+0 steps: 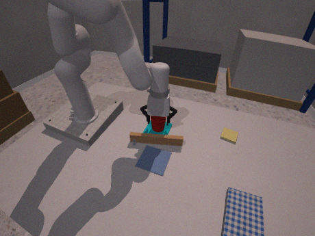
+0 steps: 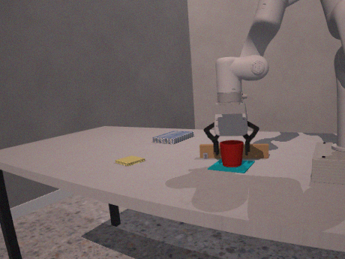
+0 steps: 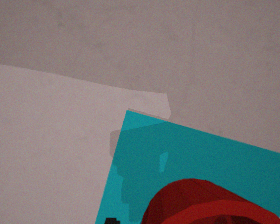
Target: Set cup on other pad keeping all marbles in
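Observation:
The red cup (image 1: 157,124) (image 2: 231,153) (image 3: 200,201) stands upright on the teal pad (image 1: 146,130) (image 2: 217,166) (image 3: 200,150). My gripper (image 1: 158,120) (image 2: 231,150) is open, with its black fingers wide on either side of the cup near its rim. A wooden rail (image 1: 155,139) (image 2: 261,151) lies just beside the teal pad. The blue pad (image 1: 154,159) lies flat on the other side of the rail. The rail hides it in the exterior view. The marbles inside the cup are hidden.
A yellow block (image 1: 229,135) (image 2: 130,160) lies to one side on the table. A blue checked slab (image 1: 244,217) (image 2: 172,137) lies near the table edge. The arm's base plate (image 1: 85,128) (image 2: 328,167) sits close by. Crates stand on the floor beyond the table.

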`<state>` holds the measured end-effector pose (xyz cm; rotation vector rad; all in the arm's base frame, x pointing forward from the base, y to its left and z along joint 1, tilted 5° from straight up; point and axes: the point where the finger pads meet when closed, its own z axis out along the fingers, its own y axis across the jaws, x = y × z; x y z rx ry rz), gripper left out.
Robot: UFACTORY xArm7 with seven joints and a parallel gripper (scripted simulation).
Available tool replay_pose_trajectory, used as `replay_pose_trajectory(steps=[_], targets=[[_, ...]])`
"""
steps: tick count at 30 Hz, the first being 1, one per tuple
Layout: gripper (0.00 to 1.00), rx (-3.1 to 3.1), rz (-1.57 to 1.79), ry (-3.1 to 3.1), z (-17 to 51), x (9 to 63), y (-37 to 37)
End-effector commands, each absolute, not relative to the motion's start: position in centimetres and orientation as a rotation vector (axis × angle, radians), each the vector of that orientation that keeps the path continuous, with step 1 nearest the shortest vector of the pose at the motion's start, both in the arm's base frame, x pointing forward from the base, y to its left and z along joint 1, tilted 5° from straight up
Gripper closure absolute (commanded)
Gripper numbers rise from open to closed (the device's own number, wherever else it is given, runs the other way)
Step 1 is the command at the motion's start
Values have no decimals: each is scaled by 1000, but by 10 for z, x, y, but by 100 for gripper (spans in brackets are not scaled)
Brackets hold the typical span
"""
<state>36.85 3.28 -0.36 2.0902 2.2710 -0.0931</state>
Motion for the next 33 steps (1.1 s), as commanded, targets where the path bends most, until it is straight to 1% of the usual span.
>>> replay_pose_trajectory(steps=[1, 24, 33], targets=[[0, 2088, -88, 2269, -1, 370, 33], [0, 2088, -88, 2269, 58, 370, 38], [0, 2088, -88, 2270, 64, 370, 38]])
